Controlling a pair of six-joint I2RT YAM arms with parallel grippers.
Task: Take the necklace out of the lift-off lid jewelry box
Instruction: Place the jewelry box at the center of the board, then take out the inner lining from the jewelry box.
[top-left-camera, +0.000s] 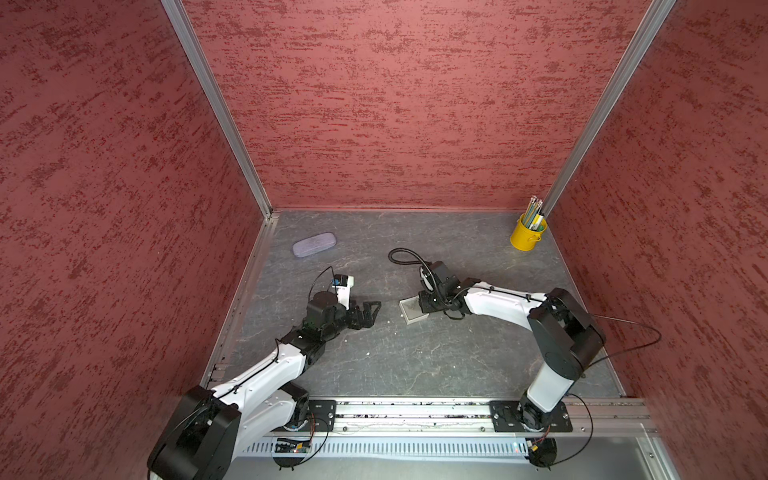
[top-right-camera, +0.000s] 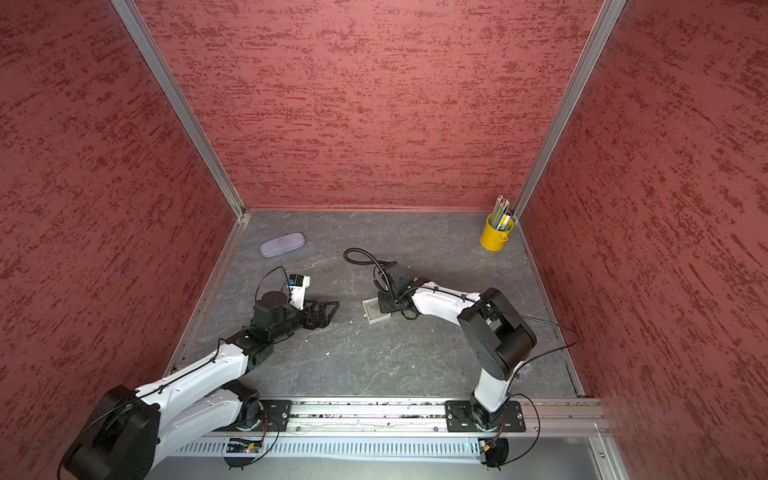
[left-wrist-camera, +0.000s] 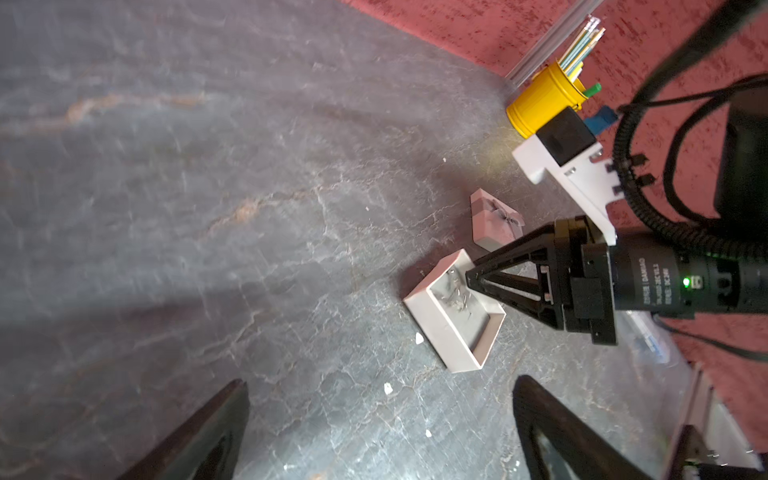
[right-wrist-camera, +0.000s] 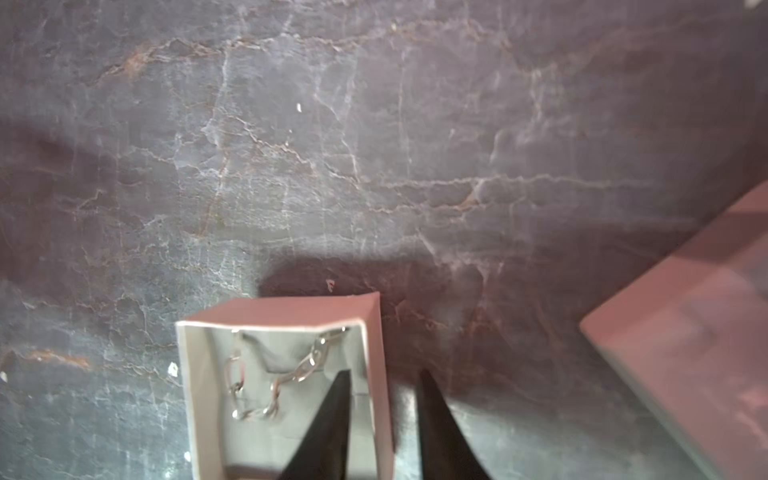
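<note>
Left gripper (top-left-camera: 370, 313), jaws wide apart, empty. Near the middle of the desk (top-left-camera: 415, 365), right gripper (right-wrist-camera: 384, 374), jaws slightly apart astride a wall of the lift-off lid jewelry box (right-wrist-camera: 291, 307); necklace (right-wrist-camera: 274, 378) lies inside, ungripped, removal pending. Lid (left-wrist-camera: 494, 224) already off, resting just beyond the box

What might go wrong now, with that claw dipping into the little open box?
1. The right gripper straddles the box wall, one finger inside, one outside: closing may pinch cardboard, not the necklace.
2. The necklace is thin and lies beside the inner finger, so it may slip free.
3. The left gripper hangs open, apart from the box; unsteadied, it may slide or lift.
</note>
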